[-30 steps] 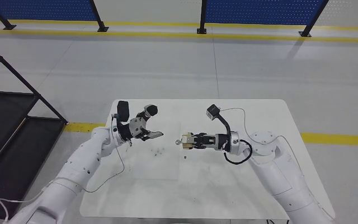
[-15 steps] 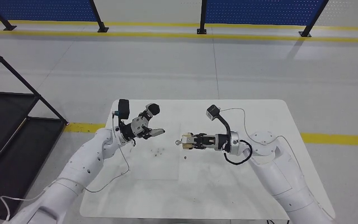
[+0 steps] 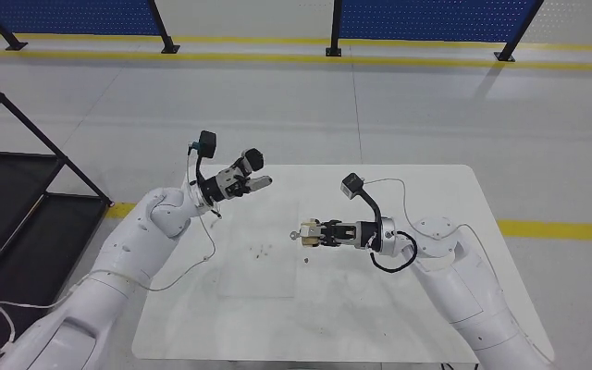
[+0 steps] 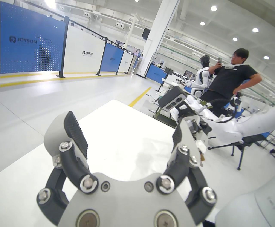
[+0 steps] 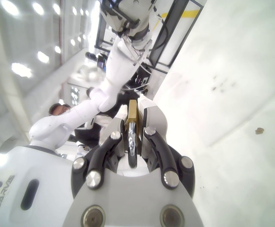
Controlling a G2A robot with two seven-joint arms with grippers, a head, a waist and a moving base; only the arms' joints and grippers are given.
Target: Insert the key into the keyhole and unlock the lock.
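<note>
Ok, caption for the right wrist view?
Right gripper holds the brass padlock edge-on over the white table, left arm beyond.

Left gripper (image 4: 126, 129) splayed, right gripper (image 3: 313, 233) clamped.

robotics test hall: blue partition panels (image 4: 32, 49), yellow floor lines (image 4: 139, 96), ceiling lamps (image 4: 213, 8), another humanoid robot (image 4: 203, 73).

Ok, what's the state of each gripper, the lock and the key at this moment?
left gripper: open, empty, raised near the far edge of the table.
right gripper: shut on the padlock.
padlock: held sideways; locked or unlocked cannot be told.
key: small silver piece sticking out of the padlock's free end, apparently inserted.
</note>
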